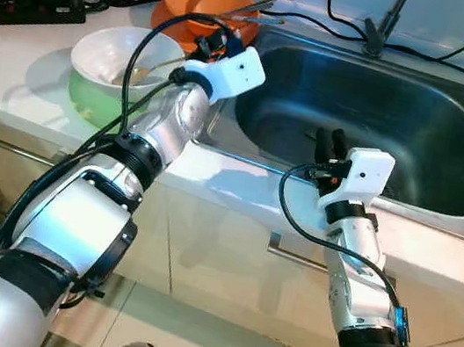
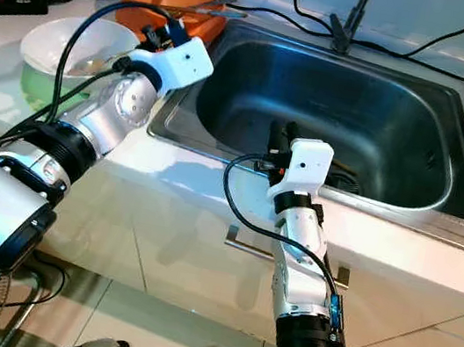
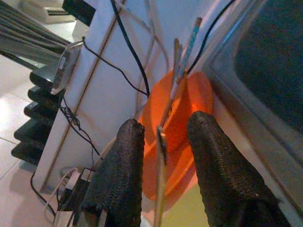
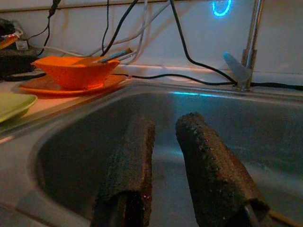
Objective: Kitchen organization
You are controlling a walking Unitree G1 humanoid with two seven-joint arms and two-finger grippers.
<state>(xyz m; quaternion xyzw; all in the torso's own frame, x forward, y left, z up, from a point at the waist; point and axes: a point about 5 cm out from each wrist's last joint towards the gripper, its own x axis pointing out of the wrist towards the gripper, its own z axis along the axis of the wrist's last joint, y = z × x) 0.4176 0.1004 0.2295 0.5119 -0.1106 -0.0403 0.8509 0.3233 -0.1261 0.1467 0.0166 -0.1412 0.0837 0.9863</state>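
Sink (image 1: pixel 441 204) of steel fills the right of the frame, sunk into the white surface (image 1: pixel 18 66). Right gripper (image 1: pixel 332 142) hangs over its near rim, jaws slightly parted and empty. Left gripper (image 1: pixel 211 44), jaws apart around a thin stick (image 3: pixel 160 189), reaches the orange bowl (image 1: pixel 208 7) at upper left, beside a white bowl (image 1: pixel 113 56).

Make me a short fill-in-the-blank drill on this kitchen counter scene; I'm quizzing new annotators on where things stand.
1. The chopsticks rest across the ____ bowl.
2. The right gripper hangs over the near edge of the steel ____.
3. The white and green bowl holds a ____.
4. The left gripper has its fingers ____, with a stick between them.

Missing words: orange; sink; spoon; open
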